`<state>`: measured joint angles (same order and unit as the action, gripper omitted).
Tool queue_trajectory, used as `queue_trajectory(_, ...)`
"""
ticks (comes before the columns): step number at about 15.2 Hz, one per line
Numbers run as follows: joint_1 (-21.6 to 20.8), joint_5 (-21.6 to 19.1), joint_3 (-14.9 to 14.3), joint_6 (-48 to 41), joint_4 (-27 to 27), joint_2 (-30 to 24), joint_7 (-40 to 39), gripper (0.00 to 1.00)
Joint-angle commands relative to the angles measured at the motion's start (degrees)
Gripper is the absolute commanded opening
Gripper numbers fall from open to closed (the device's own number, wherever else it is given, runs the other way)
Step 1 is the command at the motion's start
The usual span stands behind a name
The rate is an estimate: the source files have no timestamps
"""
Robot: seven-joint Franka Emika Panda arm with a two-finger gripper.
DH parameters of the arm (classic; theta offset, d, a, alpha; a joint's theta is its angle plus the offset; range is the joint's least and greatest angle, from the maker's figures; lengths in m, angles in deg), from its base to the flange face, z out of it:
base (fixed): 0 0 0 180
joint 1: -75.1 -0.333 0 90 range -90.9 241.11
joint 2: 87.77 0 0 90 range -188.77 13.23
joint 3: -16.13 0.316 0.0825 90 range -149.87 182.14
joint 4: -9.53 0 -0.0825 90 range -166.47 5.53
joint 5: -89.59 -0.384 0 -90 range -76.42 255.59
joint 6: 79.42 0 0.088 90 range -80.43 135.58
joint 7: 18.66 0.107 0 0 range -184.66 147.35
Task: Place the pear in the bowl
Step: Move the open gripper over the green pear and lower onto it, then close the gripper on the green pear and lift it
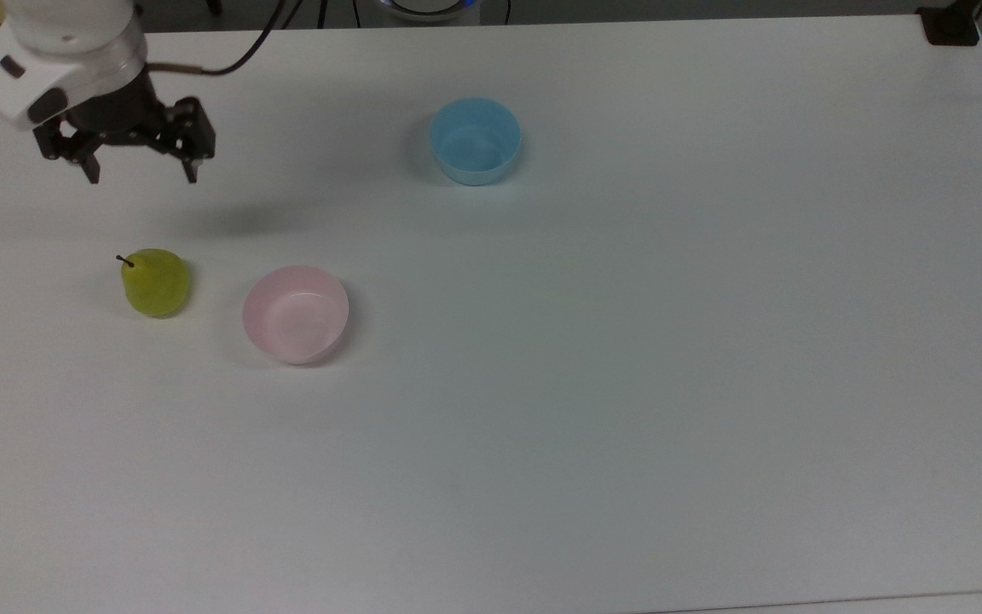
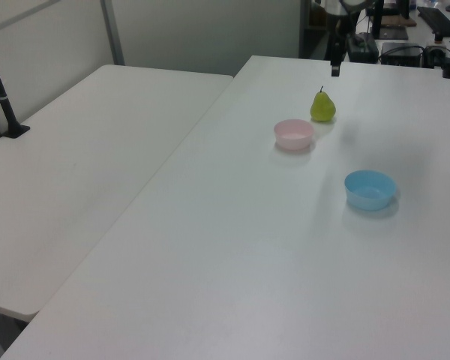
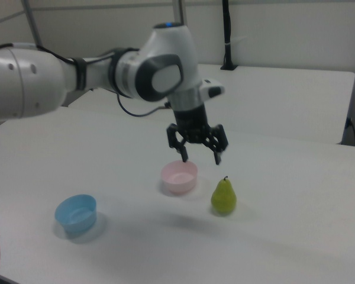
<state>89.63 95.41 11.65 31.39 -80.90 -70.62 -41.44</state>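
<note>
The yellow-green pear [image 1: 156,283] [image 2: 322,107] [image 3: 223,196] stands upright on the white table, stem up. Just to its right in the top view sits the pale pink bowl [image 1: 296,314] [image 2: 294,134] [image 3: 179,177], with nothing in it. My gripper [image 1: 142,174] [image 3: 200,158] hangs open in the air, pointing down, above the table and beyond the pear toward the top view's upper left. Nothing is between its fingers. In the right view it hovers above and between the pear and the pink bowl.
A light blue bowl [image 1: 475,141] [image 2: 370,190] [image 3: 76,213] stands apart toward the top view's upper middle. A second white table [image 2: 82,150] adjoins on the left view's left, with a black post [image 2: 1,90] on it.
</note>
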Motion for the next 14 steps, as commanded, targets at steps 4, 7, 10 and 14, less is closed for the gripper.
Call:
queue_trajectory(4,4.11,-7.12,-0.44,11.77,-0.53,7.54,10.11,1.0)
queue_trajectory(7,3.84,-7.58,-0.09,15.12,-0.62,9.83,12.05,1.0)
queue_trajectory(10,3.75,-7.14,0.09,16.27,-1.58,10.45,12.41,1.0)
queue_trajectory(14,3.23,-6.35,0.09,17.86,-2.99,11.15,11.62,0.92)
